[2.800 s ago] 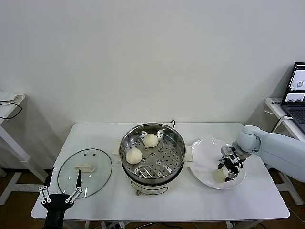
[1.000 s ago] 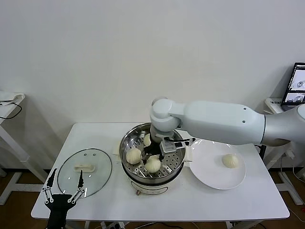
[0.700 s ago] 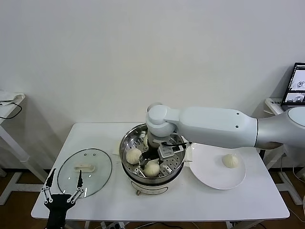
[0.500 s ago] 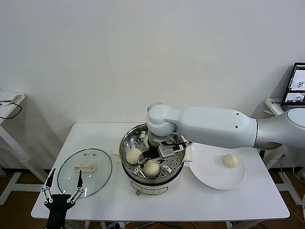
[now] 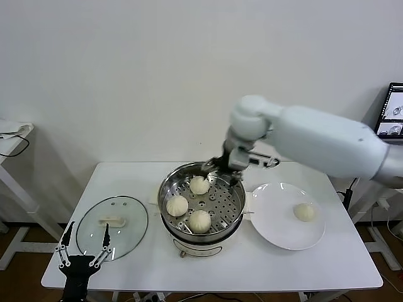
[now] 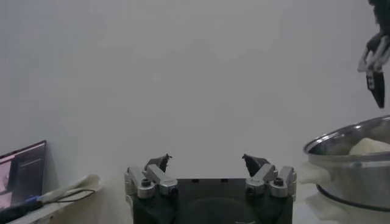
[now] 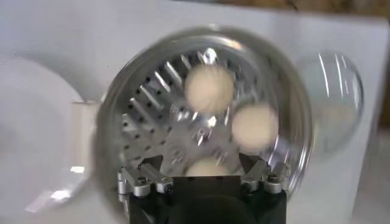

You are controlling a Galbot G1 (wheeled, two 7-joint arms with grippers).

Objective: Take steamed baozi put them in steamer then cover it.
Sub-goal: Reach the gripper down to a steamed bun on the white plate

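Note:
The steel steamer stands mid-table with three baozi on its perforated tray: one at the back, one at the left, one at the front. A fourth baozi lies on the white plate. My right gripper hovers open and empty over the steamer's far rim. The right wrist view looks down into the steamer past that gripper onto the baozi. The glass cover lies flat on the table at the left. My left gripper is open near the table's front-left edge.
In the left wrist view my left gripper faces the wall, with the steamer's side and my right gripper farther off. A laptop stands on a side table at the far right.
My right gripper carried a baozi from the plate into the steamer, let it go at the front of the tray, then rose and moved back to the far rim. The left arm stayed put.

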